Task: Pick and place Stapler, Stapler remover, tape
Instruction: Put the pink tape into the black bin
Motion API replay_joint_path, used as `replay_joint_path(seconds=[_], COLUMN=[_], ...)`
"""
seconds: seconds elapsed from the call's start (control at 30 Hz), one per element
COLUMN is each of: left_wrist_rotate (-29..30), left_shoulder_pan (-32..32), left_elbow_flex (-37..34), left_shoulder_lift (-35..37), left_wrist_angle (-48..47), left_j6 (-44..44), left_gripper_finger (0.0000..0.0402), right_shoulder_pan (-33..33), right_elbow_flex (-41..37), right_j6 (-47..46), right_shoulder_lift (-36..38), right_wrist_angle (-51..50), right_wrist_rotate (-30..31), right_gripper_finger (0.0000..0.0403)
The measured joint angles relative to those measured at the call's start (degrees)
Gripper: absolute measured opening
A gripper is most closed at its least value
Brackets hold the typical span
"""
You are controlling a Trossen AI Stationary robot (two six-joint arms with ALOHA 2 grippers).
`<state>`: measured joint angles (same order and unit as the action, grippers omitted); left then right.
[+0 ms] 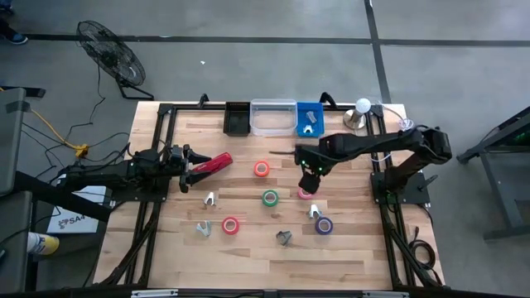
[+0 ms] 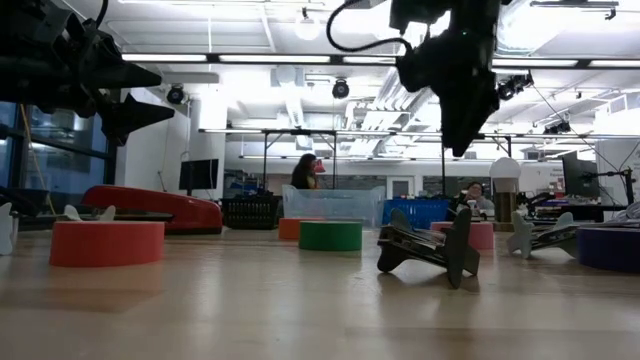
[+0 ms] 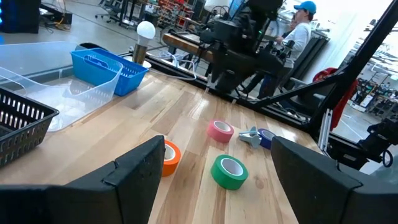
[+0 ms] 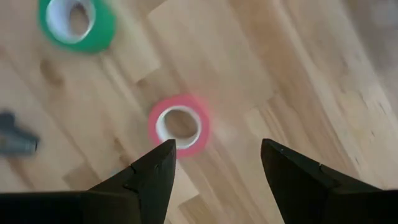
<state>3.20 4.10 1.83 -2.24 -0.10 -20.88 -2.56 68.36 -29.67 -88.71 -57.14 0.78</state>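
Note:
The red stapler (image 1: 214, 164) lies flat on the table at the left, and the low view shows it as the red stapler (image 2: 150, 208) under my raised left gripper (image 2: 135, 105). My left gripper (image 1: 195, 166) points level across the table, open, with nothing between its fingers (image 3: 140, 168). My right gripper (image 1: 310, 172) hangs open, pointing down, above a pink tape roll (image 4: 179, 126) that lies flat on the wood. Other tape rolls lie flat: orange (image 1: 262, 169), green (image 1: 270, 197), red (image 1: 230, 224), blue (image 1: 324, 224). Staple removers (image 1: 284, 237), (image 1: 210, 199), (image 1: 204, 228) rest on the table.
At the far edge stand a black basket (image 1: 237, 118), a clear bin (image 1: 273, 117) and a blue bin (image 1: 310, 118), with a round lamp (image 1: 363, 106) to their right. Another staple remover (image 1: 314, 211) lies near the blue roll. Bare wood stretches along the near edge.

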Motion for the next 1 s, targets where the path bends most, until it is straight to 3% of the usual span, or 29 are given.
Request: replay_joint_path(seconds=[0.57, 0.9, 1.0], left_wrist_rotate=[0.00, 0.00, 0.00], left_shoulder_pan=[-0.01, -0.02, -0.02], left_elbow_flex=[0.00, 0.01, 0.01], left_shoulder_lift=[-0.02, 0.00, 0.00], left_wrist_angle=[0.00, 0.00, 0.00], left_j6=[0.02, 0.00, 0.00], left_gripper_finger=[0.0291, 0.0291, 0.0291], right_shoulder_pan=[8.86, 10.71, 10.94], right_elbow_flex=[0.02, 0.02, 0.02], right_j6=[3.63, 13.30, 13.41], right_shoulder_lift=[-5.76, -8.07, -8.11], right_wrist_angle=[4.26, 6.33, 6.56], right_wrist_rotate=[0.30, 9.41, 9.25], right_gripper_finger=[0.0228, 0.0228, 0.0229])
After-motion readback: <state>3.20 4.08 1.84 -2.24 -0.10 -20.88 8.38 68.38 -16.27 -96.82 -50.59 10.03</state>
